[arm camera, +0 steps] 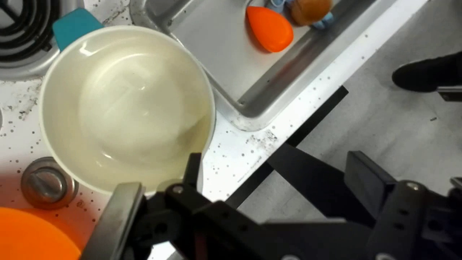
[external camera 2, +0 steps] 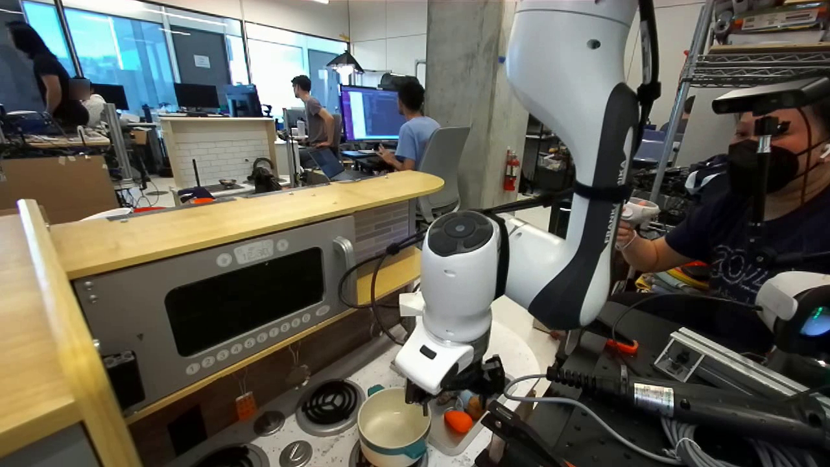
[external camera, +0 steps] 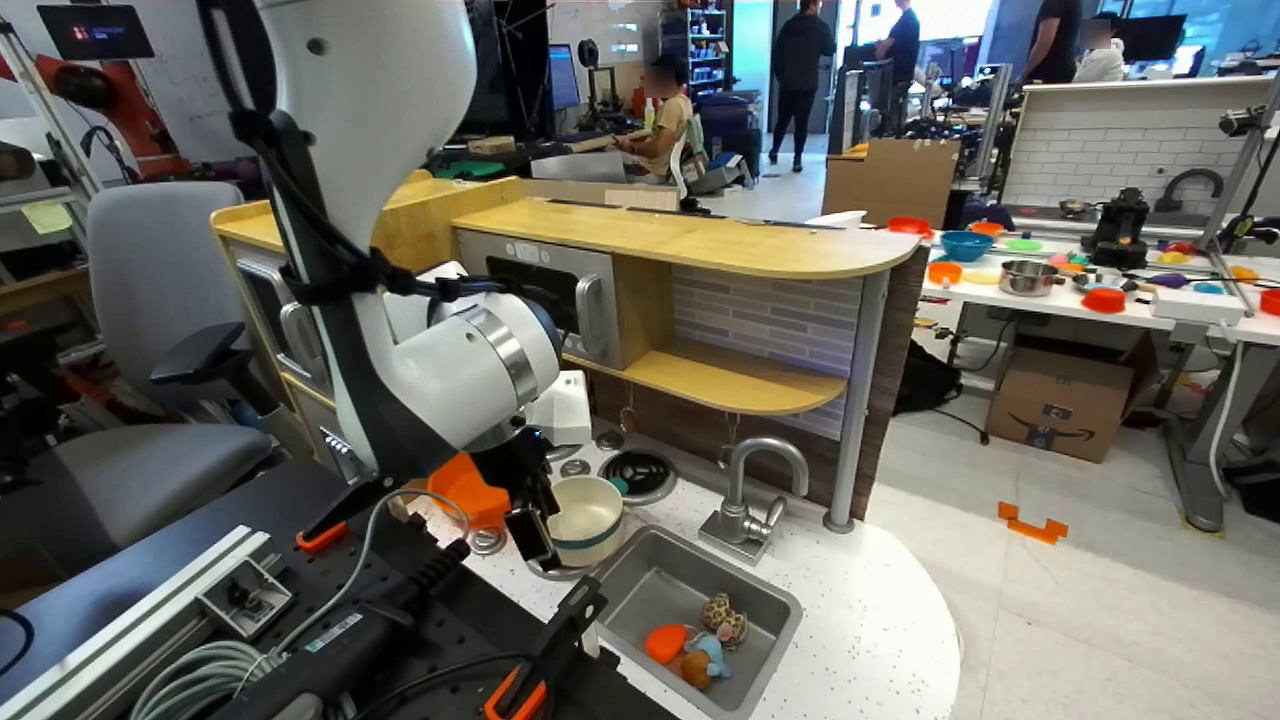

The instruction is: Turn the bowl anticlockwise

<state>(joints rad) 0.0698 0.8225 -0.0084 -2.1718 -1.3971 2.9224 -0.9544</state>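
Wrist view, desk (arm camera: 232, 162): speckled white, carrying bowl (arm camera: 133, 97) beside sink (arm camera: 220, 54).
Room (external camera: 1100, 620): cluttered, with people (external camera: 800, 60).
Tool (arm camera: 277, 171): spread wide, gripping nothing; near bowl rim, contact unclear.

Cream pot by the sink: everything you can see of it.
The cream pot is round and open-topped, with a glossy, ceramic-looking interior; nothing shows inside. Teal handles stick out on opposite sides, and a teal band shows on the outer wall. It stands upright beside the sink, apparently over a burner partly visible at its base. In the wrist view, a finger of the open gripper overlaps its edge; contact can't be confirmed.
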